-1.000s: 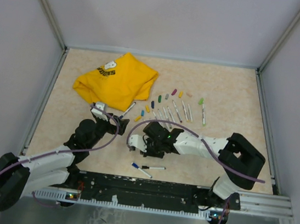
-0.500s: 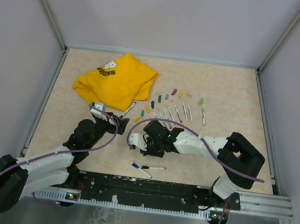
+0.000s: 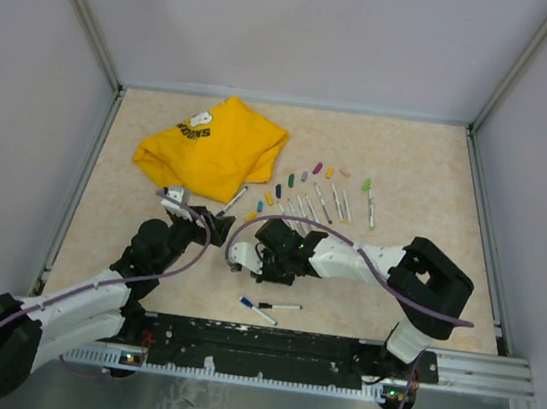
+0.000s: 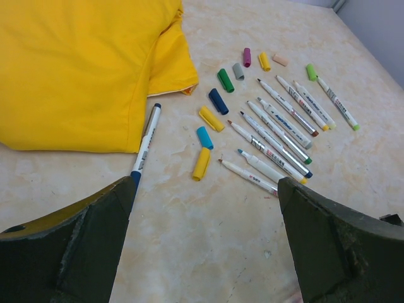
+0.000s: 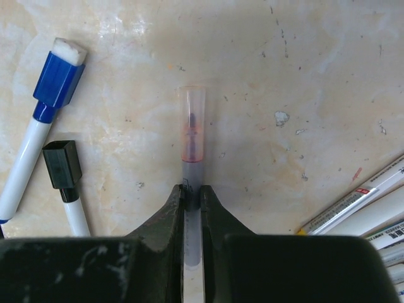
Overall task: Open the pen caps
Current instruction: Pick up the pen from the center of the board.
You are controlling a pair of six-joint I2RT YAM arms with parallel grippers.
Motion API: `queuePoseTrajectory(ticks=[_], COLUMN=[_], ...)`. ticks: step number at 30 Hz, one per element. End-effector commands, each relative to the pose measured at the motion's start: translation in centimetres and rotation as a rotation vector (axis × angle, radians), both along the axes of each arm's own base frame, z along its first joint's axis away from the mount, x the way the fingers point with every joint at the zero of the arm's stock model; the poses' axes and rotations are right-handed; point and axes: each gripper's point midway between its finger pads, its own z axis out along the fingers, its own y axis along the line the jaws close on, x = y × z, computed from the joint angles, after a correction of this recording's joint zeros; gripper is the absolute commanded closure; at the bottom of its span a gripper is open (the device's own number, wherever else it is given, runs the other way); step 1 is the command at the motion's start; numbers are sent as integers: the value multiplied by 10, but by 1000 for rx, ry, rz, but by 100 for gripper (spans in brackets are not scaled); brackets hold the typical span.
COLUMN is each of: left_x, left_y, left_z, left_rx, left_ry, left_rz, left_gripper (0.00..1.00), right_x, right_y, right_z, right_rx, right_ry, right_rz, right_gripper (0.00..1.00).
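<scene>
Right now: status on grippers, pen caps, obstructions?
Left gripper open, empty. Right gripper shut on pen, clear cap on. Blue-capped pen and black-capped pen beside it, not touching.

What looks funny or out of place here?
The crumpled yellow T-shirt looks odd: it is clothing lying by the row of pens. One pen lies alone along the shirt's edge, apart from that row.

I am wearing white shells over the long links of my left arm (image 3: 79, 302) and right arm (image 3: 362, 262), with bulky black housings bulging at the joints. A purple-grey cable (image 3: 349, 242) is trailing along each arm. The fingers (image 4: 82, 246) of my left gripper (image 4: 205, 189) are showing dark, matte and scuffed; those of my right gripper (image 5: 192, 189) are looking black, with pale scuffs on the left one.
</scene>
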Motion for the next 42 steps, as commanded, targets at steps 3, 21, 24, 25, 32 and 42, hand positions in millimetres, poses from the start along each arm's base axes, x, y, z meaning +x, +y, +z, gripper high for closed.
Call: queuePoseTrajectory(ticks=[3,21,24,25,32,42], left_x=[-7,-40,-45,-46,-49,-51], left_y=[-2,-38,-45,-48,-54,-59], left_z=[7,42,43,44,43,49], left_rx=[-52,-295,-307,-310,-360,-436], left_ry=[4,-49,-47,-48,-41,-29], left_rz=[-22,-269,-317,-334,-370,-390], left_gripper=[0,0,0,0,0,0], right_x=[0,23,25,26,31,37], right_y=[-12,-6,-8,-7,-10,-13], right_z=[-13,50,55,57,70,87], right_rx=[-67,208,228,237,296,365], right_ry=[11,37,46,49,70,97], right_rz=[-24,-102,-110,-113,-136,-164], right_gripper=[100,100,100,100,100,100])
